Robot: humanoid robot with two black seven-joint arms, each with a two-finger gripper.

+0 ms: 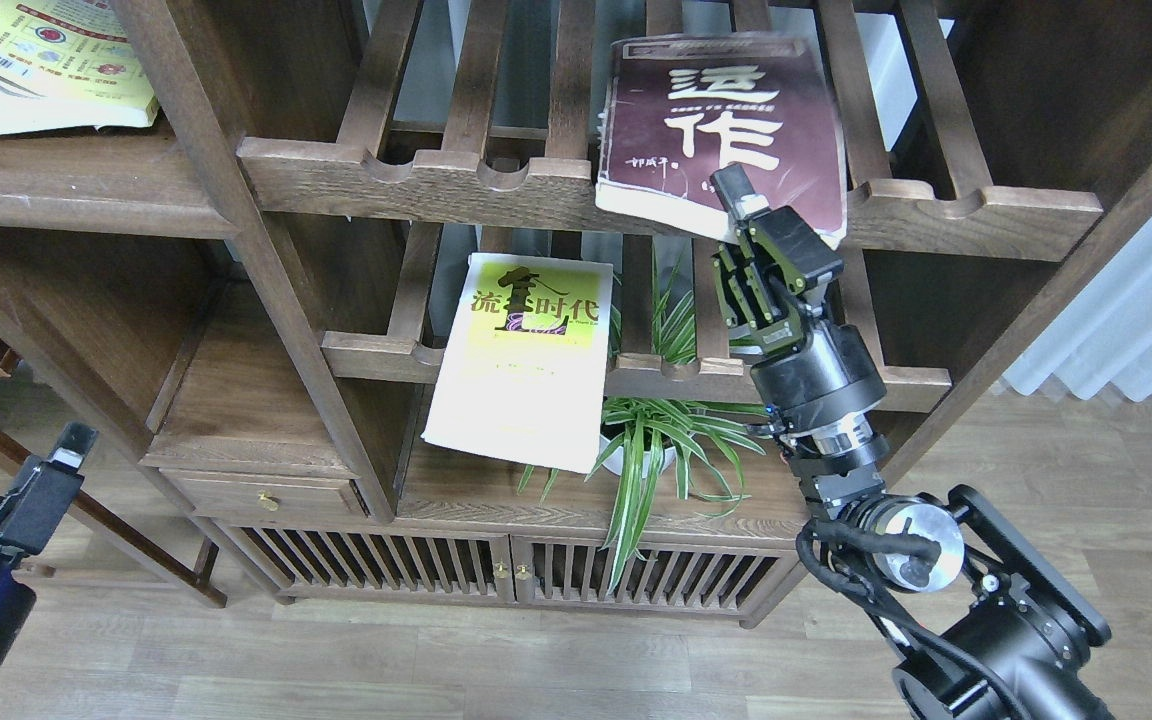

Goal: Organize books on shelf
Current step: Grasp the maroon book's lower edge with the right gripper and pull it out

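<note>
Gripping the thick maroon paperback with big white Chinese characters (pixel 726 130) by its near edge, the right pincer (pixel 736 215) has one finger on the cover and the other under the pages, closed onto the book. The book lies tilted on the upper slatted dark-wood rack with a scalloped front rail (pixel 416 175), its near edge overhanging the rail. Judging by its thickness, it is fairly heavy and will sag or pivot from an edge grip; a hold nearer the spine would carry it stiffer, and the glossy cover may slip.

Three books show: the maroon one, a yellow-green-and-white paperback (pixel 526 360) leaning on the lower slatted rack (pixel 376 350) at the middle, and a smaller paperback with a colourful illustrated yellow cover (pixel 51 65) lying on the solid flat dark-brown wooden shelf (pixel 76 195) at far left. One green spider plant in a white pot (pixel 651 440) stands below. The left pincer (pixel 66 445) hangs low at near left, well apart from everything; whether it is open, I cannot tell.
</note>
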